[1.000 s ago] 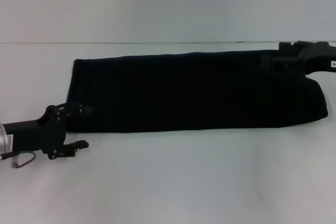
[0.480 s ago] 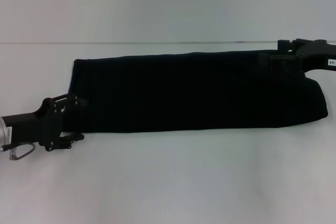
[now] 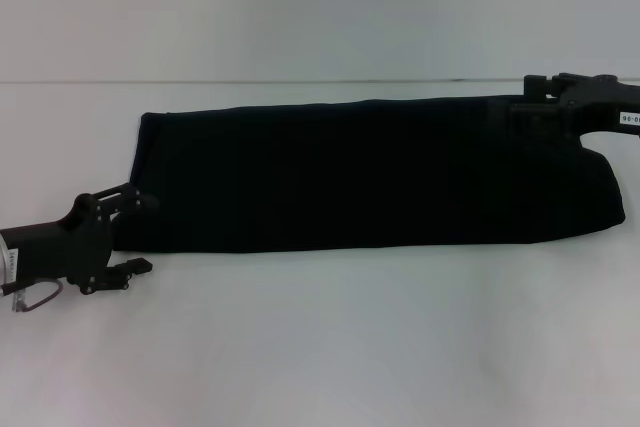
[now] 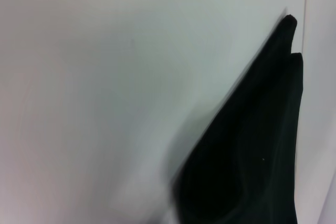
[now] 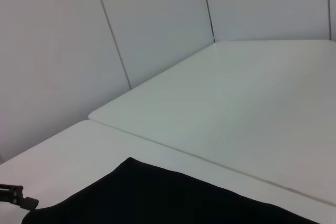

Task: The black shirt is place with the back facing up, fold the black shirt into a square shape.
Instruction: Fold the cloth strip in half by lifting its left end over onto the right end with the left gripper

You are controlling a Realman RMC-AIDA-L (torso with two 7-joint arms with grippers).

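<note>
Shirt first: the big plain matte-black soft cloth T-shirt lies folded into a long horizontal band across the middle of the head view, running from the left-centre almost to the right edge, flat on the white tabletop. Its near edge is pretty straight, and the right end bulges down a little into a rounded corner.

The left gripper, black and rigid with visible screws, sits in the lower left of the head view, right at the shirt's lower left corner. Its two fingers are spread apart, one up by the cloth corner, the other lower down over bare table. Whether the upper finger actually touches the fabric, I can't tell. It isn't pinching anything. The arm behind it runs off the left edge of the frame, with a small wire loop hanging under it.

The right gripper is in the upper right of the head view, black against the black cloth at the shirt's far right corner. It's open and held above the cloth, though it's hard to make out, dark on dark.

The left wrist view shows a tapering dark wedge of the shirt in the lower right of the frame, on white table. The right wrist view has the shirt's edge along the bottom, with the table and a pale panelled wall behind.
</note>
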